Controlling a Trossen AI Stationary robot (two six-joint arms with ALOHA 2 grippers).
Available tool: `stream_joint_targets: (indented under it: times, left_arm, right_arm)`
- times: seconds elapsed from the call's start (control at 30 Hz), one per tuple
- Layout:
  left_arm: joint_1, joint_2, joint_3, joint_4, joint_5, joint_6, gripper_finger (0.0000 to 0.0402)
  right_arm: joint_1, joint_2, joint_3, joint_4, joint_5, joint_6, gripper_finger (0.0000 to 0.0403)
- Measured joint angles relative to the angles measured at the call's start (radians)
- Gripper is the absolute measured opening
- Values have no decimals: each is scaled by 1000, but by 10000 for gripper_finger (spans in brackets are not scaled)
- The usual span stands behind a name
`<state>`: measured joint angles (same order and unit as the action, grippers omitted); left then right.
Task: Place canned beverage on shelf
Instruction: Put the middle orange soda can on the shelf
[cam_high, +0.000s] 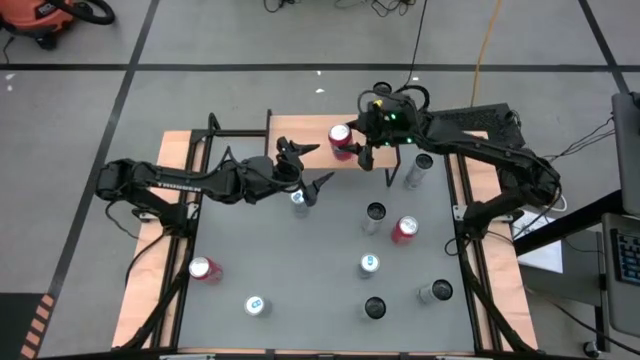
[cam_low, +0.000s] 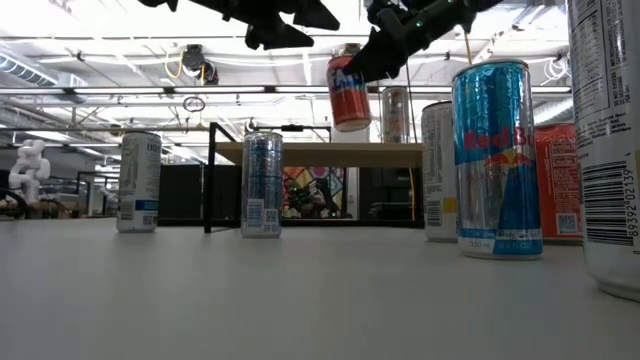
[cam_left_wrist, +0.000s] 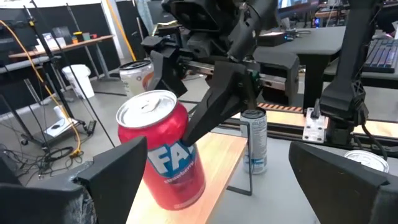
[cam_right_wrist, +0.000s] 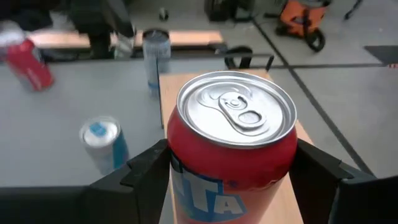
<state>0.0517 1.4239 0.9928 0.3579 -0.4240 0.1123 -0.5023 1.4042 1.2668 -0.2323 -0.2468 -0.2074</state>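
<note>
The canned beverage, a red can (cam_right_wrist: 233, 143) with a silver top, hangs tilted just above the shelf's pale wooden top (cam_low: 300, 152) at the table's far middle. My right gripper (cam_high: 352, 142) reaches in from the table's right and is shut on it. My left gripper (cam_high: 322, 165) stands open just left of the can, pointing level toward it. Its fingers (cam_left_wrist: 118, 177) frame the can (cam_left_wrist: 163, 155) in the left wrist view and touch nothing. My right gripper pinches the can's side wall (cam_right_wrist: 177, 155) between its two fingers, on opposite sides a little below the top rim. The fingers come from the table's right, slanting down. The can is lifted clear of the shelf top, its top leaning away from upright (cam_low: 348, 92).
Several cans stand on the grey table: a blue-and-silver one (cam_high: 299, 198) under my left gripper, silver ones (cam_high: 418, 170), a red one (cam_high: 404, 230) on the right, another red one (cam_high: 204, 268) at the near left. Pale side boards (cam_high: 150, 280) edge the table.
</note>
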Motion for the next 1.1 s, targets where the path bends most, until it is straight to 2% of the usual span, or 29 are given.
stream_joint_targets:
  times: [0.13, 0.27, 1.1]
  left_arm:
    - [0, 0, 0, -1, 0, 2, 392]
    - [0, 0, 0, -1, 0, 5, 392]
    - [-2, -1, 0, 0, 0, -2, 392]
  right_arm:
    - [-2, -48, -92, 99, 47, 42, 240]
    - [-17, -64, -138, 117, 67, 56, 240]
    - [-68, -59, -154, 63, 62, 65, 240]
